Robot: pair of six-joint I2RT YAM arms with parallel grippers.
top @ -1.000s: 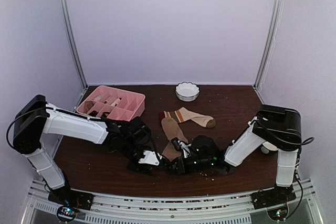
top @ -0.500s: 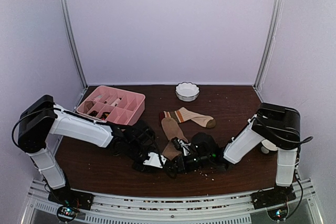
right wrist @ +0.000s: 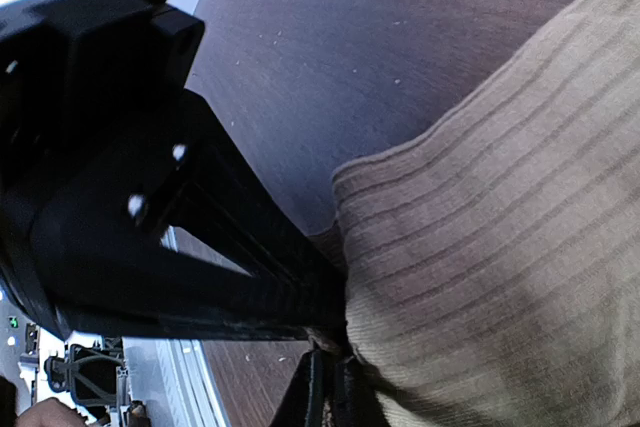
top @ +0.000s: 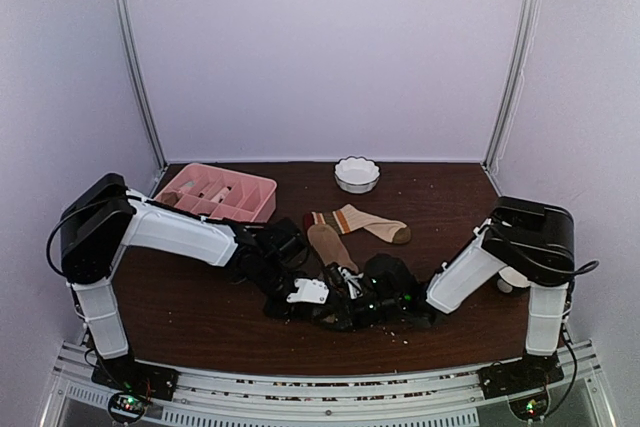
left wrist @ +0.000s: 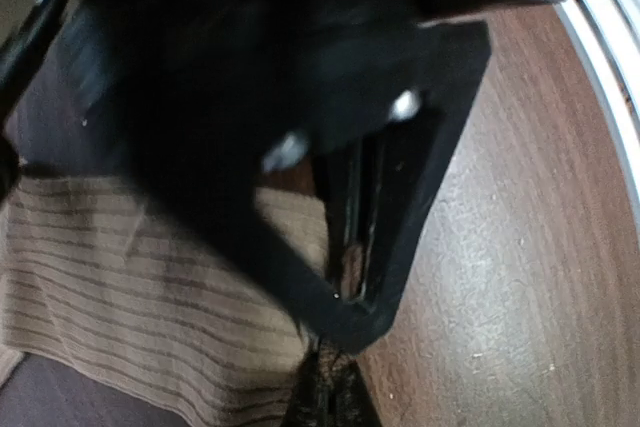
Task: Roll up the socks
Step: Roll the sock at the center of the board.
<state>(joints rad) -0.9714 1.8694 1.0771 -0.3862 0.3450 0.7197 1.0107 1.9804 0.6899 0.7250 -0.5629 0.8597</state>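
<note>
Both left hand and right hand pinch tan sock; tray behind.

I read the tan sock as matt ribbed knit cloth; counter, dark wood grain with faint sheen; left hand, matt black plastic; tray, smooth pink plastic.
</note>
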